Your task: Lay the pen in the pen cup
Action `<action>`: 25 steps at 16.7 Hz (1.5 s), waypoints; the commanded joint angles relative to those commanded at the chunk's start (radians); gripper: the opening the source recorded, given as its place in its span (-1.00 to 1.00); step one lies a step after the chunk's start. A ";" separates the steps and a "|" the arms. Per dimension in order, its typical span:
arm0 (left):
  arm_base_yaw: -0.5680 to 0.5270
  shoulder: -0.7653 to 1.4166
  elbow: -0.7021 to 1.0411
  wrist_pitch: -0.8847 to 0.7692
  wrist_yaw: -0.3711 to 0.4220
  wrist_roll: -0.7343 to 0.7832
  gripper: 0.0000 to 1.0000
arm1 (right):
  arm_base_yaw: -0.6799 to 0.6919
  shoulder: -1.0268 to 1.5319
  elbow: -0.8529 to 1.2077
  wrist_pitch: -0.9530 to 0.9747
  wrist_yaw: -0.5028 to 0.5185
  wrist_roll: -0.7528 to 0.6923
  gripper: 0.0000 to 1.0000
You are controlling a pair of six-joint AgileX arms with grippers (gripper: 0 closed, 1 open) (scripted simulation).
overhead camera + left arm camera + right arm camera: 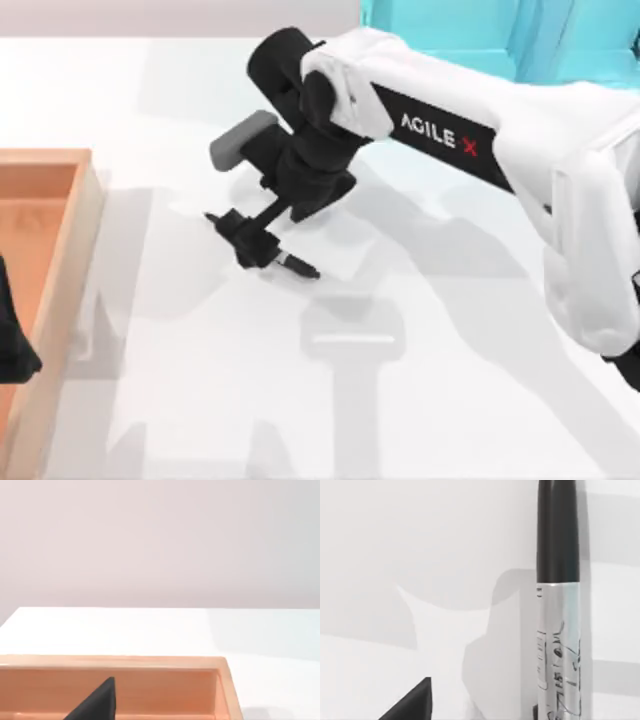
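The right arm's black pincer (252,240) reaches down over the middle of the white surface (400,400), its fingers open beside the slim silver-grey pen with black ends (559,605). The left arm's pincer (12,340) sits over the orange-brown wooden tray (75,250) at the surface's left edge; I cannot tell its grip.

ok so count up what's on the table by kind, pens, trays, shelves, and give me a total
Pens: 1, the pen under the right gripper
Trays: 1, the wooden tray at the table's left, by the left gripper
Shelves: 1, the cyan shelf at the far edge
Total: 3
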 joint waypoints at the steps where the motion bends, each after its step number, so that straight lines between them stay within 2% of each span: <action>1: 0.000 0.000 0.000 0.000 0.000 0.000 1.00 | 0.000 0.000 0.000 0.000 0.000 0.000 0.70; 12: 0.000 0.000 0.000 0.000 0.000 0.000 1.00 | 0.000 0.000 0.000 0.000 0.000 0.000 -0.96; 20: 0.000 0.000 0.000 0.000 0.000 0.000 1.00 | 0.000 0.000 0.000 0.000 0.000 0.000 -1.00; 25: 0.000 0.000 0.000 0.000 0.000 0.000 1.00 | 0.007 -0.119 -0.044 -0.016 0.033 0.014 -1.00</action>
